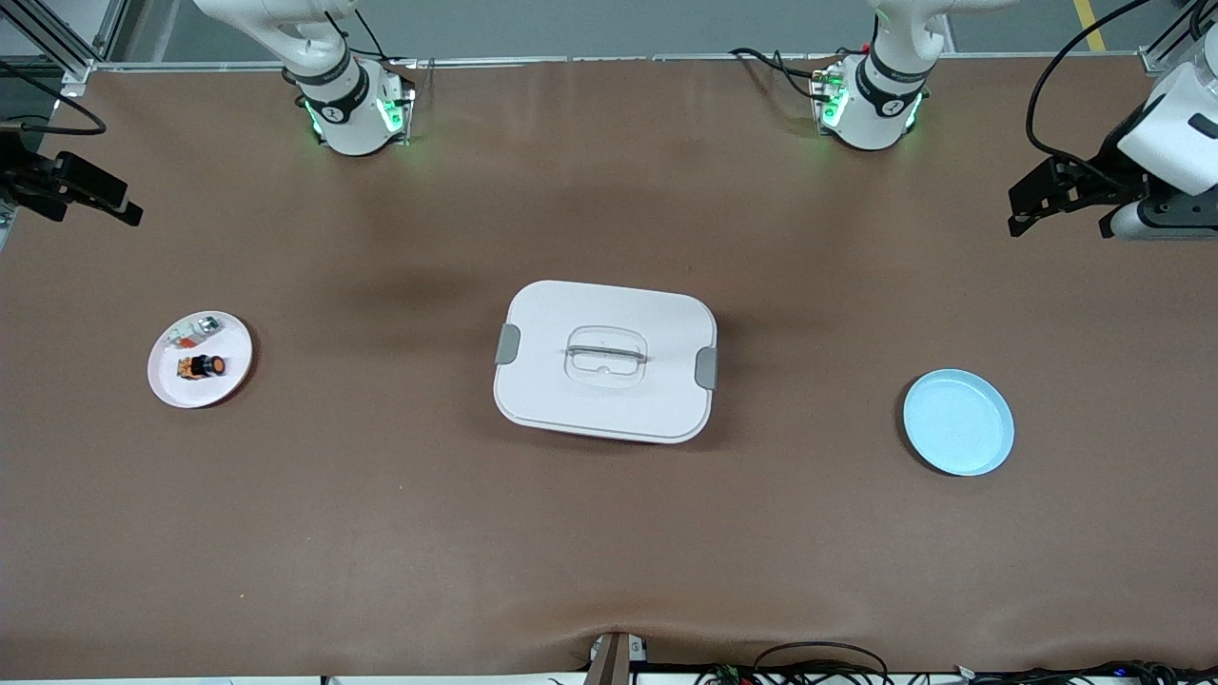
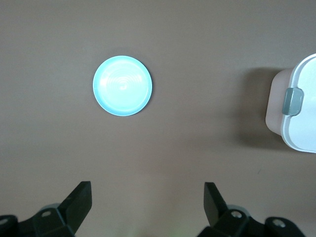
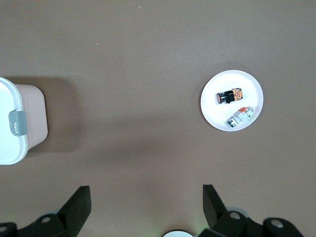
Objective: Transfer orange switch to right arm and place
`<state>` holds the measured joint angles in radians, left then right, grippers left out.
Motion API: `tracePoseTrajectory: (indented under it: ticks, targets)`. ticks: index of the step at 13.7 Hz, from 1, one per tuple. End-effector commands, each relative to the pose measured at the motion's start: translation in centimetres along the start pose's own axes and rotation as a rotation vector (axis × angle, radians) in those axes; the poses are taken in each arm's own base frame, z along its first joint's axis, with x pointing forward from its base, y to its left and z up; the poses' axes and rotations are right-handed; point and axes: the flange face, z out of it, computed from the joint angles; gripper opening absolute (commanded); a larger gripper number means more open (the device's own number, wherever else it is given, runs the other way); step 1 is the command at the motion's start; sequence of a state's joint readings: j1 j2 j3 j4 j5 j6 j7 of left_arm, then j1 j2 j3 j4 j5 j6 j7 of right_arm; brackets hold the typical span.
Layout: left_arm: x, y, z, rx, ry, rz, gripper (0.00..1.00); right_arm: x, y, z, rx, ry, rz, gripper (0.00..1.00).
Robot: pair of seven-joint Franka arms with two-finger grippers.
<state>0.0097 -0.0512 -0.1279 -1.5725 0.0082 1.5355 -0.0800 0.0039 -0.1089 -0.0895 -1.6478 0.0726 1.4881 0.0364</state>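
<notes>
Light blue plate nearest the front camera, empty-handed grippers parked at the table's two ends.

Toward the left arm's end sits that blue plate, at about four o'clock from the white lidded box in the middle of the brown table. At nine o'clock from the box, well apart toward the right arm's end, lies a white plate carrying the orange switch on its side, with a small white-and-silver part just beside it, farther from the front camera. The left gripper hangs over bare table near the left arm's end, its jaws spread wide and holding nothing — the blue plate shows clear of its fingers. The right gripper hangs over the table edge at the right arm's end, jaws likewise wide apart and empty — the switch rests untouched on its plate.
</notes>
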Motion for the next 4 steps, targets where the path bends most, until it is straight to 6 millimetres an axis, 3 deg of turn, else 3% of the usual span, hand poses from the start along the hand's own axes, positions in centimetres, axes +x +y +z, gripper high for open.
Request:
tracePoseTrajectory:
  ticks: [1,4]
  targets:
    - [0.21,-0.17,-0.98,-0.018,0.018,0.015,1.0,-0.47,-0.3,-0.17,0.004,0.013,0.002,1.0]
    - [0.18,-0.18,-1.03,-0.018,0.017,0.013,1.0,-0.37,-0.25,-0.2,-0.001,0.018,0.001,1.0]
